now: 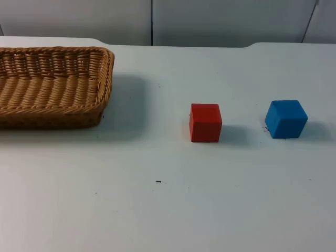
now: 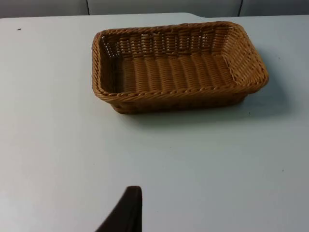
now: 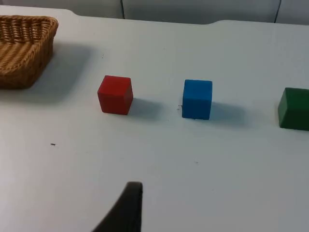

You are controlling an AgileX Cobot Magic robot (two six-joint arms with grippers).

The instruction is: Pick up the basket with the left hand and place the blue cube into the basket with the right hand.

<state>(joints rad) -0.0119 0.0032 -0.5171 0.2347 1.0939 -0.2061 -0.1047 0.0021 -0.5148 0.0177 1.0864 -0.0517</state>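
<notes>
- The basket point(image 1: 52, 84) sat flat on the white table point(image 1: 168, 210) toward the left arm's side, empty, its open mouth up, so a cube could be dropped straight in once it was lifted.
- From the left wrist view the basket point(image 2: 176, 67) lay well ahead of the left hand point(image 2: 126, 212), with bare table between them. Only one dark fingertip of that hand was visible, so I could not tell whether the hand was spread or pressed together. It held nothing.
- The blue cube point(image 1: 286, 119) rested on the table toward the right arm's side, well apart from the basket, with a red cube point(image 1: 205, 122) between the two.
- In the right wrist view the blue cube point(image 3: 197, 99) stood between the red cube point(image 3: 115, 94) and a green cube point(image 3: 293, 108), apart from both. These gaps probably left room for fingers to come down on either side of it.
- The right hand point(image 3: 126, 210) hung back from the row of cubes, touching none. Again a single fingertip showed, so its state could not be told.
- Judged from this layout, no step of the task was yet done: basket unlifted, blue cube untouched. The split made sense, each arm's target lying on its own side.
</notes>
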